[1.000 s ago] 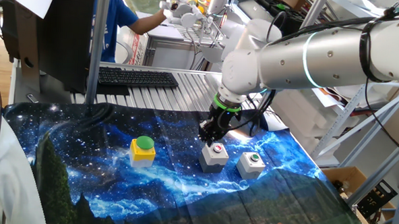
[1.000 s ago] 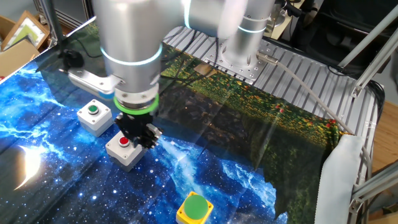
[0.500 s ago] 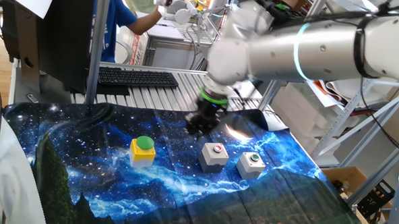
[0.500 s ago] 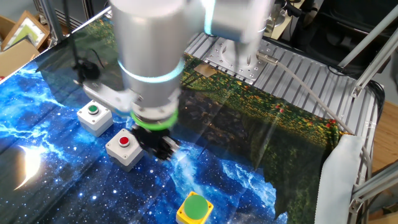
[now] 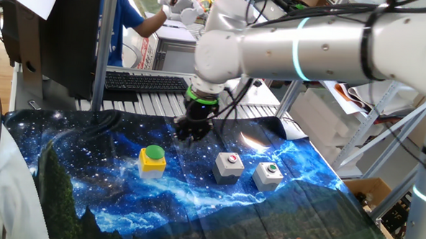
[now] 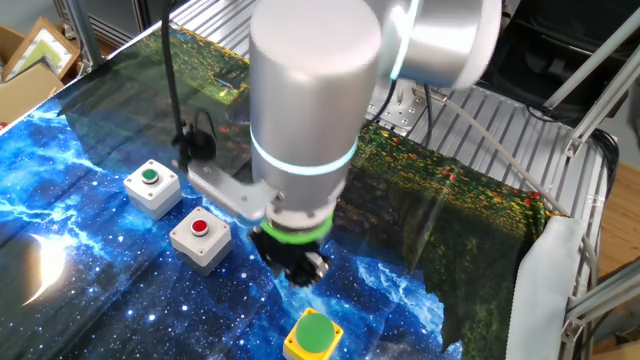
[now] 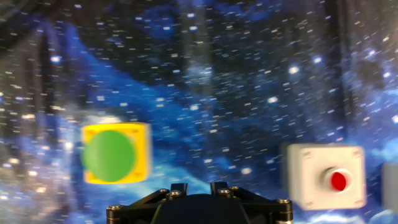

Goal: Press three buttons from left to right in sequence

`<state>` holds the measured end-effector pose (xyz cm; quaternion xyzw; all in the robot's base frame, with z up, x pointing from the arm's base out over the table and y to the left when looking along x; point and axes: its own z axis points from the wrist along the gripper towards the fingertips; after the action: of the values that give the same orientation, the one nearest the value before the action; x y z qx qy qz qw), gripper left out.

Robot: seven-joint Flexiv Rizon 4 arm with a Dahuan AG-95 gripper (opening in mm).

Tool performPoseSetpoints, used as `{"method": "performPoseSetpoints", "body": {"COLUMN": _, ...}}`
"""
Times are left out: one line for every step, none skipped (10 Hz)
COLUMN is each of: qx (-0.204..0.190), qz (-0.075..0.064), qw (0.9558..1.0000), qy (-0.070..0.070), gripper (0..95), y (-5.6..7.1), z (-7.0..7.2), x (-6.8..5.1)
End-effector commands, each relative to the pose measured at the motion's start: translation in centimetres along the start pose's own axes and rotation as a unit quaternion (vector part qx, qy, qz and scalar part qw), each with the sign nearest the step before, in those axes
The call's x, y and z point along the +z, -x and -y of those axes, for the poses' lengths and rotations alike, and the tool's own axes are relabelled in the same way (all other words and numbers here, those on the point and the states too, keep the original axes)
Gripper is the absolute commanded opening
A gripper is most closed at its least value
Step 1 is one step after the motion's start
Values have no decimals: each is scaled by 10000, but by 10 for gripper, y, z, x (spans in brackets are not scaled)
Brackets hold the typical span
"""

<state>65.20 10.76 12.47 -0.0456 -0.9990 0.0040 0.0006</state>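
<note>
A: Where's your hand [image 5: 191, 130]?
B: It hangs above the tabletop [image 5: 88, 179], behind and between the yellow button box [image 5: 153, 160] and the red button box [image 5: 229, 165], touching neither. The green button box [image 5: 268, 175] sits rightmost.
A: Fingers apart or together?
B: You cannot tell from these views

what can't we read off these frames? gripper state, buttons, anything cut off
- Gripper fingertips: dark and small in both fixed views, below the frame edge in the hand view; open or shut unreadable.
- Grey box with small green button: in the hand view, only a sliver at the right edge.
- Yellow box with green dome cap: cut by the bottom edge in the other fixed view; motion-blurred in the hand view.
</note>
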Motion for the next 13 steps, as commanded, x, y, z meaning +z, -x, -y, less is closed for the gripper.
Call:
{"method": "performPoseSetpoints", "body": {"qx": 97, "qz": 16, "qw": 9999, "qy": -30, "gripper": 190, "y": -2, "z": -13, "x": 1}}
{"method": "performPoseSetpoints", "body": {"qx": 130, "qz": 16, "qw": 9999, "qy": -37, "gripper": 190, "y": -3, "z": -19, "x": 0}}
{"method": "performPoseSetpoints", "body": {"qx": 147, "qz": 16, "qw": 9999, "qy": -40, "gripper": 190, "y": -2, "z": -21, "x": 0}}
{"method": "performPoseSetpoints", "body": {"qx": 160, "qz": 16, "qw": 9999, "qy": -37, "gripper": 190, "y": 0, "z": -25, "x": 1}}
{"method": "performPoseSetpoints", "body": {"qx": 182, "qz": 17, "qw": 9998, "qy": -55, "gripper": 190, "y": 3, "z": -30, "x": 3}}
{"method": "performPoseSetpoints", "body": {"qx": 210, "qz": 17, "qw": 9998, "qy": -44, "gripper": 190, "y": 6, "z": -34, "x": 4}}
{"method": "performPoseSetpoints", "body": {"qx": 269, "qz": 16, "qw": 9996, "qy": -48, "gripper": 190, "y": 11, "z": -42, "x": 7}}
{"method": "performPoseSetpoints", "body": {"qx": 296, "qz": 13, "qw": 9995, "qy": -44, "gripper": 190, "y": 13, "z": -45, "x": 8}}
{"method": "performPoseSetpoints", "body": {"qx": 324, "qz": 11, "qw": 9995, "qy": -48, "gripper": 190, "y": 14, "z": -48, "x": 7}}
{"method": "performPoseSetpoints", "body": {"qx": 412, "qz": 29, "qw": 9991, "qy": -29, "gripper": 190, "y": 14, "z": -53, "x": 5}}
{"method": "performPoseSetpoints", "body": {"qx": 485, "qz": 39, "qw": 9988, "qy": -49, "gripper": 190, "y": 11, "z": -59, "x": 3}}
{"method": "performPoseSetpoints", "body": {"qx": 515, "qz": 45, "qw": 9986, "qy": -52, "gripper": 190, "y": 10, "z": -62, "x": 2}}
{"method": "performPoseSetpoints", "body": {"qx": 541, "qz": 63, "qw": 9985, "qy": -52, "gripper": 190, "y": 9, "z": -63, "x": 2}}
